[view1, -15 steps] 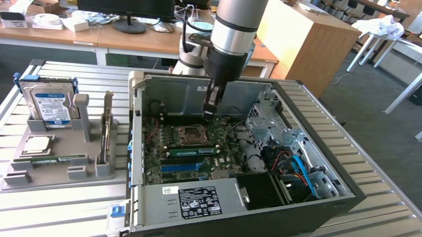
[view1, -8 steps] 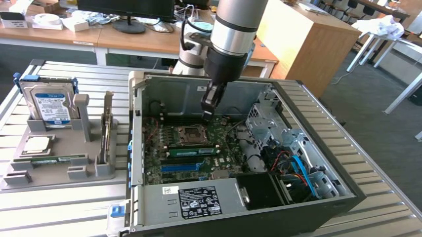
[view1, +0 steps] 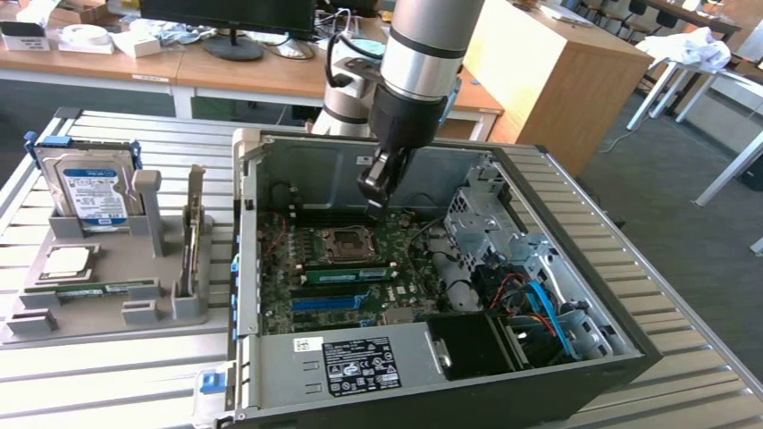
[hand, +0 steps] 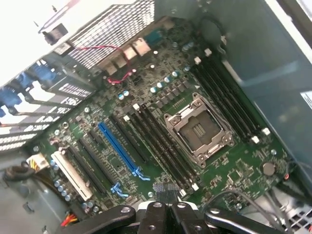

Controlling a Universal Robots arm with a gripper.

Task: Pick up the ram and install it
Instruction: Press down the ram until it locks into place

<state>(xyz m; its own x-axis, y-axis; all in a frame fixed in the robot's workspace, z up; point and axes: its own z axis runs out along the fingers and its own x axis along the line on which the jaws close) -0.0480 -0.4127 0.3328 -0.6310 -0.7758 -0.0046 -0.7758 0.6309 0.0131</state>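
Note:
The ram (view1: 105, 288), a thin green stick with a pale label, stands on its edge in the grey holder (view1: 179, 308) at the exterior view's left, outside the computer case. My gripper (view1: 379, 192) hangs inside the open case, over the motherboard (view1: 313, 295) and just above the empty processor socket (view1: 348, 239). It is far from the stick. In the wrist view the fingertips (hand: 152, 210) sit close together, with nothing visible between them. Beneath them lie the socket (hand: 197, 129) and the black memory slots (hand: 163, 144).
The holder also carries a hard drive (view1: 84, 183), a silver processor chip (view1: 66, 262) and an upright card with a metal bracket (view1: 191, 237). The case walls (view1: 245, 268), drive cage (view1: 495, 219), blue cables (view1: 542, 304) and power supply (view1: 357, 362) ring the motherboard.

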